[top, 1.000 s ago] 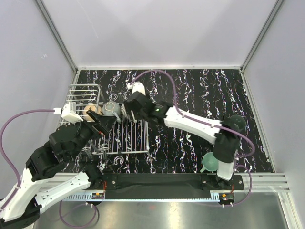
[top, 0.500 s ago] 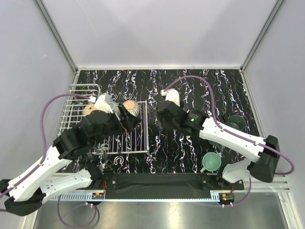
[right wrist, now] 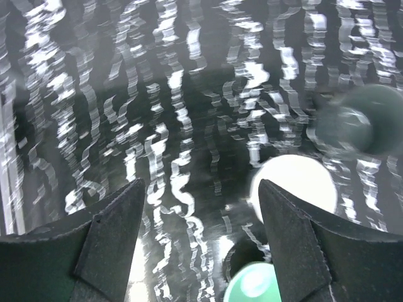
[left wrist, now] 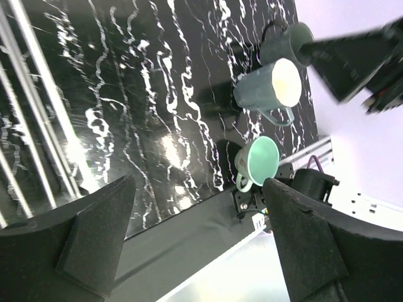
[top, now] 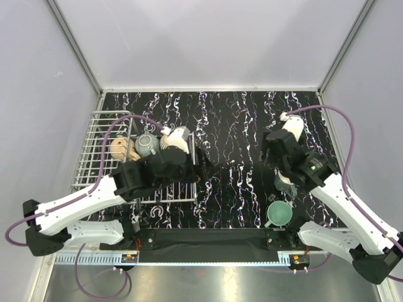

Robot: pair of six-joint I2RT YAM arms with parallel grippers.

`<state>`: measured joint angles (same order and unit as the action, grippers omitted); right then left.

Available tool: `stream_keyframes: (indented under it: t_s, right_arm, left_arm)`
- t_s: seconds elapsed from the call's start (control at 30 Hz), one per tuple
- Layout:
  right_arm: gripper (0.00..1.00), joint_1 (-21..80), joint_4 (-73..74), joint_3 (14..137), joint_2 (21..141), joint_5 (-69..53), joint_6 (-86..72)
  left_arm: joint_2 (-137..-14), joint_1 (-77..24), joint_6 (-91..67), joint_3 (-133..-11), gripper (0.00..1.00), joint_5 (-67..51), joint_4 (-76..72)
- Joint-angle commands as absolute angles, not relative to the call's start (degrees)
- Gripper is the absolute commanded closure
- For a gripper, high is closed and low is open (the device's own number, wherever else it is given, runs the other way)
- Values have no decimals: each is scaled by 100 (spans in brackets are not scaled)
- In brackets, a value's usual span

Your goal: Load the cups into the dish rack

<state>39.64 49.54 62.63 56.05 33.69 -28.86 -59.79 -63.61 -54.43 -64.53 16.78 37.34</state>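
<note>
The white wire dish rack (top: 104, 135) sits at the counter's (top: 239, 119) left. On its grid lie 3 cups in a row: a peach-tan cup (top: 119, 149), a grey cup (top: 146, 143) and a ribbed cup (top: 164, 144), which is mostly hidden by the left wrist. The left hand (left wrist: 198, 242) hangs just right of the rack over bare counter, spread wide and grasping nothing. The right hand (right wrist: 201, 239) hovers over the right side, also released, with nothing between its fingers. Below it stand 3 more cups, close together: a grey-teal cup (left wrist: 271, 88) with a pale inside, a dark teal cup (left wrist: 286, 41) beyond it, and a mint green cup (top: 279, 214) nearest the arm bases.
</note>
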Motion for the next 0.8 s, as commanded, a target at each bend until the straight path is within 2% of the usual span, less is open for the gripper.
stream_keyframes:
  t_s: [0.0,0.23,0.4,0.57,0.77]
  right_arm:
    - [21,3473,5422,6618,5599,3858,-2954]
    - [22,2225,5677,7206,5625,3042,-2874]
    - [22,2066,6002,8067,5783,3260,-2787]
    - [22,2030,6310,8884,5915,4236,-2435]
    - [22,2030,6346,8868,5696,4017,-2250]
  left_arm:
    - [-6362,-6644,-5528,-6820,14,1793,3138]
    - [-7671,-7391,-5292,-7680,19,2257,3180]
    - [-8788,-7725,-5054,-8419,21,2250,3217]
    - [-9814,-7813,-4852,-8938,25,1996,3129]
    - [-10633,-7954,-4851,-9404,28,1863,3120]
